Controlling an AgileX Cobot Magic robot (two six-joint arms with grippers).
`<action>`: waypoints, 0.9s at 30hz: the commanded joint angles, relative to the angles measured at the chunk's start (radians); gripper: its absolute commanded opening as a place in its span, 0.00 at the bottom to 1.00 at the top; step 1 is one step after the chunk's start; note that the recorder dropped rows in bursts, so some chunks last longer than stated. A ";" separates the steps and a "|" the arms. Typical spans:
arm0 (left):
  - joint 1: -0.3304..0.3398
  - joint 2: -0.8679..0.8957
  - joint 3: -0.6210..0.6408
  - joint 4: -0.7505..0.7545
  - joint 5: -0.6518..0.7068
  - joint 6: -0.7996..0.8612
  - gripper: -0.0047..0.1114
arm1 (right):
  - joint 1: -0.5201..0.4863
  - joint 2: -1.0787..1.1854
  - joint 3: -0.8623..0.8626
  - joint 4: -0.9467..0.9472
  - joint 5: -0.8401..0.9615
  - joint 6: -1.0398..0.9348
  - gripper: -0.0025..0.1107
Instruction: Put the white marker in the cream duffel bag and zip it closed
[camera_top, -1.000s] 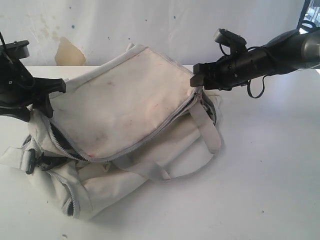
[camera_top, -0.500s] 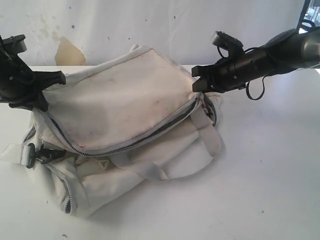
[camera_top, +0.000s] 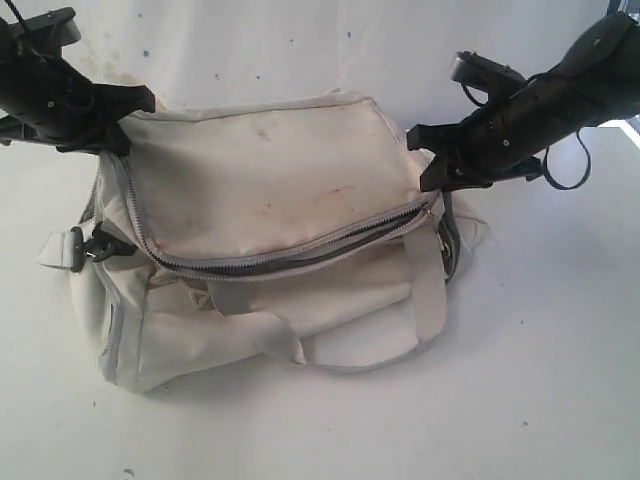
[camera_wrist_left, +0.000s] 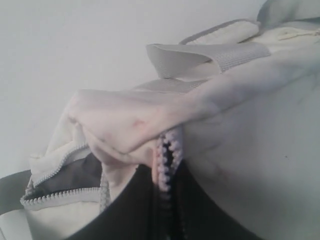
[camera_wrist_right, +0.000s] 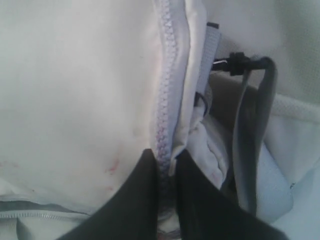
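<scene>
**Pinching the cream duffel bag (camera_top: 270, 190) at both ends**

Your left gripper (camera_top: 122, 135), upper left of the frame, was clenched on its zipper corner, and your right gripper (camera_top: 428, 172), at right, was clenched on the opposite corner. The fabric was soft and stained, and the grey toothed zipper (camera_top: 300, 255) gaped across mid-frame.

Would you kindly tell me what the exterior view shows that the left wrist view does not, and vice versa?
Exterior only: the whole cream duffel bag, the right claw pinching its right-hand end, the black clip, and the front zipper partly open. Left wrist only: the fingers clamped on the flap edge at the zipper teeth, with dark lining beside them. Both: the bag, the left claw gripping it, and pale webbing straps.
</scene>
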 joint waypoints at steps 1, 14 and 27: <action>0.010 0.050 -0.089 -0.036 -0.032 0.079 0.04 | -0.008 -0.091 0.094 -0.025 0.022 0.052 0.02; 0.010 0.081 -0.195 -0.089 0.135 0.208 0.43 | -0.008 -0.119 0.143 -0.025 -0.024 0.048 0.02; -0.042 -0.076 -0.205 -0.155 0.489 0.227 0.60 | -0.008 -0.112 0.143 0.047 0.022 0.052 0.02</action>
